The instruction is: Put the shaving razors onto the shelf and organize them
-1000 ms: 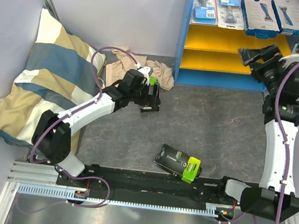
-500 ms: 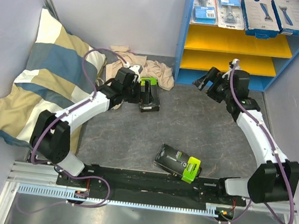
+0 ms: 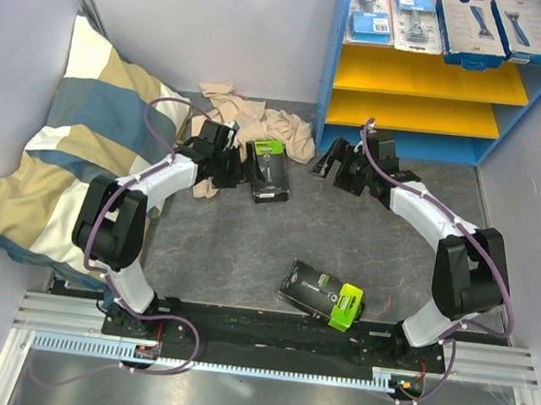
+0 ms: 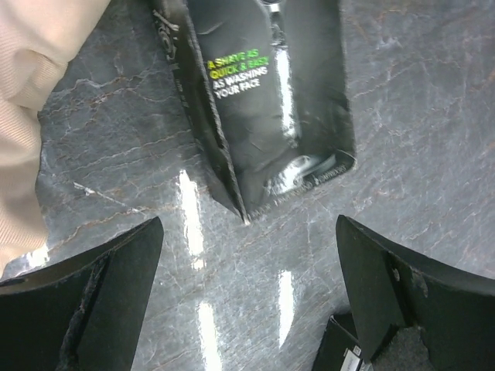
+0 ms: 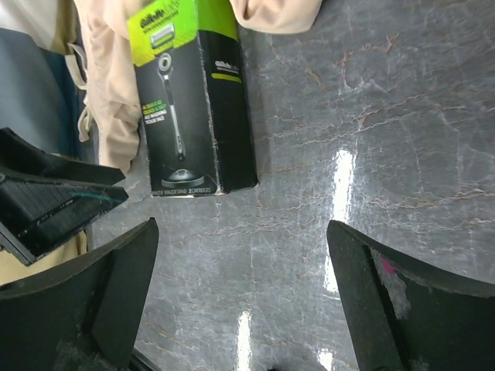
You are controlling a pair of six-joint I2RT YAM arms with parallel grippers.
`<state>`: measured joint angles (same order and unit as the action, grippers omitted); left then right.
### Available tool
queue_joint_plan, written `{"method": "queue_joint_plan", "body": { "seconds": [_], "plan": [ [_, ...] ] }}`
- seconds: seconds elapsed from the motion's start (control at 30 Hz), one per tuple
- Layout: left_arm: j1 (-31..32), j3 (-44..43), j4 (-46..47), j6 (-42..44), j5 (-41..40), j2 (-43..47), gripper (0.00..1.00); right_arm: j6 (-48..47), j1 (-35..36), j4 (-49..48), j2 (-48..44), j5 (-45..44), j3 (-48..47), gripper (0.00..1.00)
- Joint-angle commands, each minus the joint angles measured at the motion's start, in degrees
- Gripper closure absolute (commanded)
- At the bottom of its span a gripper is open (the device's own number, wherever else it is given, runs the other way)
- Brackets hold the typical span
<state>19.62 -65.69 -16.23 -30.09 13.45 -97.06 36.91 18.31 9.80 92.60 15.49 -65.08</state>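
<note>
Lying flat on the dark marbled table (image 3: pixel 383 245), a black razor box with a lime-green end (image 3: pixel 270 171) sits between the two grippers, its green end right by the beige cloth (image 3: pixel 260 123). The left gripper (image 3: pixel 240 164) hovers just to the box's left with its jaws spread wide and nothing between them. In the left wrist view, the box's black end lies just ahead of the open fingers (image 4: pixel 116 278). The right gripper (image 3: pixel 332 163) hangs near the box's right side, likewise wide open and empty. A second black razor box (image 3: pixel 321 292) rests at an angle near the arm bases, well apart from both grippers. On the top board of the blue-framed shelf (image 3: pixel 332 73) lie two clear blister packs (image 3: pixel 370 18) and two white-blue boxes (image 3: pixel 471 30). A striped pillow (image 3: pixel 72 141) leans in the left corner.
</note>
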Motion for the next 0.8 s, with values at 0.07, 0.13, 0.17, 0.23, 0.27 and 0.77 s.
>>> {"method": "queue_joint_plan", "body": {
  "seconds": [0.07,0.13,0.17,0.23,0.27,0.77],
  "plan": [
    [-1.2,-4.1,3.0,-4.3,3.2,-4.5,0.02,0.7,0.6,-5.0,4.1,2.2,-1.2,0.02],
    [-1.3,-4.4,4.7,-5.2,3.9,-6.2,0.03,0.7,0.8,-5.3,5.0,3.0,-1.5,0.02],
    [-1.7,-4.5,5.3,-6.2,4.3,-6.8,0.04,0.5,0.7,-5.2,5.9,3.1,-1.5,0.02],
    [-2.0,-4.4,7.7,-7.3,5.5,-8.7,0.06,0.4,0.8,-5.4,6.6,3.4,-1.9,0.02],
    [-2.6,-4.2,8.5,-7.9,6.0,-9.2,0.07,0.1,0.7,-5.3,7.4,3.7,-1.9,0.02],
    [-4.9,-6.4,16.0,-14.3,8.5,-17.5,0.23,0.8,0.7,-8.1,11.4,7.2,-0.8,0.02]
  ]
}}
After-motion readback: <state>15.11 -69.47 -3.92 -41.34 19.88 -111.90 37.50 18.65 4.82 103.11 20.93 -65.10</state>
